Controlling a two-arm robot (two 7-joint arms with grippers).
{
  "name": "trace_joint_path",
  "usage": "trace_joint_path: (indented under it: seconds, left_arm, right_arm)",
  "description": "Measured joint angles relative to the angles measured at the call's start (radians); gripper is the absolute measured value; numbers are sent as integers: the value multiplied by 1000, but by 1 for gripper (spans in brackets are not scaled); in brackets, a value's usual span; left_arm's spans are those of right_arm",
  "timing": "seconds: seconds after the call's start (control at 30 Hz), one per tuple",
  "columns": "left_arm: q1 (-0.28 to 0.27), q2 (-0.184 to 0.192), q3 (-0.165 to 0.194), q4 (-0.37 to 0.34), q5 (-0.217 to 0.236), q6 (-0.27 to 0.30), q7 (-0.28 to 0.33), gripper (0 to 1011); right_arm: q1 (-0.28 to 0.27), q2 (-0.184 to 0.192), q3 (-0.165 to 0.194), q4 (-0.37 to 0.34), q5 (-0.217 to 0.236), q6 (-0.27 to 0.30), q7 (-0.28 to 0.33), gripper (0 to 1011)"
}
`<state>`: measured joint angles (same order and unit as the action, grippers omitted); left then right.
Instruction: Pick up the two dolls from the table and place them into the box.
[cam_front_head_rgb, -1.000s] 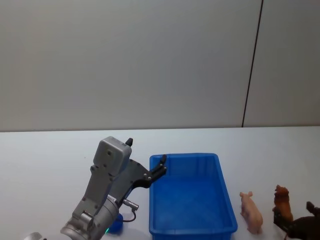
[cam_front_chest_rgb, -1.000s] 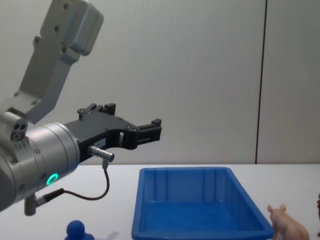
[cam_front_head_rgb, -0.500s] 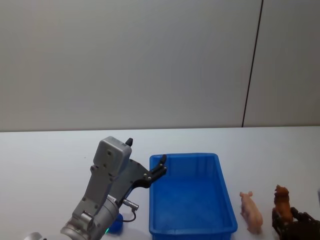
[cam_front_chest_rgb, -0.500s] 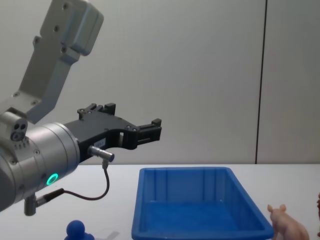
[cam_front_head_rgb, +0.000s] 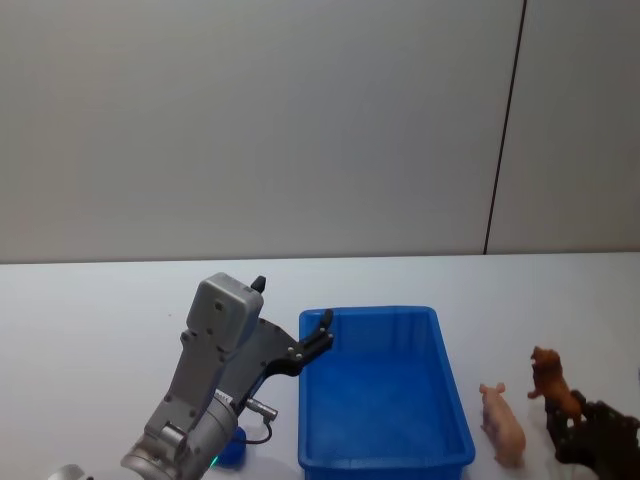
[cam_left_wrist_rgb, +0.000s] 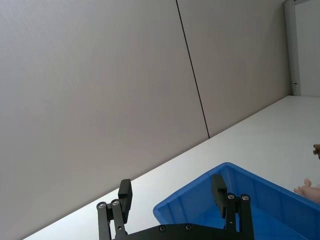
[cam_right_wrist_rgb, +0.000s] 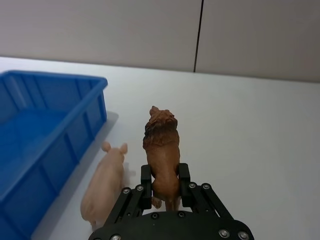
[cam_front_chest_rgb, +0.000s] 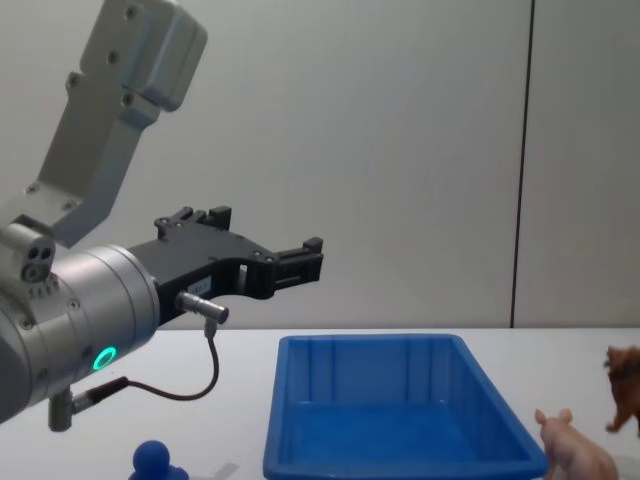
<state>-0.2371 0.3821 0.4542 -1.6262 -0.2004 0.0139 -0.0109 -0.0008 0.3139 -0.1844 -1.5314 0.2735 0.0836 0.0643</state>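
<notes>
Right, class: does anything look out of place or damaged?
Nothing stands out. The box is whole and level, the pig sits beside it, the right end effector grips the brown animal, and the left end effector hangs open.

Blue box (cam_front_head_rgb: 368, 311): upright, empty. Pink pig (cam_front_head_rgb: 503, 428) on table at its 3 o'clock. Brown lion (cam_front_head_rgb: 552, 383) beyond, upright, in the right gripper. Blue figure (cam_front_chest_rgb: 153, 462) at 8 o'clock.

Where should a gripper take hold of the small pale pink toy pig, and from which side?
Across its flanks at mid-body, coming straight down from above. The pale pink toy pig stands with its long body parallel to the bright blue plastic box's right wall, so its narrow width faces sideways; the slim gap there makes a sideways approach risky.
</notes>
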Motion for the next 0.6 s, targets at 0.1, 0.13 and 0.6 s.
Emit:
trace_joint_path:
  seconds: [0.1,0.13,0.6]
  left_arm:
    - [0,0,0,0,0,0,0,1001]
    - [0,0,0,0,0,0,0,1001]
    - [0,0,0,0,0,0,0,1001]
  right_arm:
    - [-1,2,1,-22,-4,-11,5,298]
    - [-1,2,2,-27,-6,-14,9,298]
    - [33,-13,-12,-82,-24,-35,109,298]
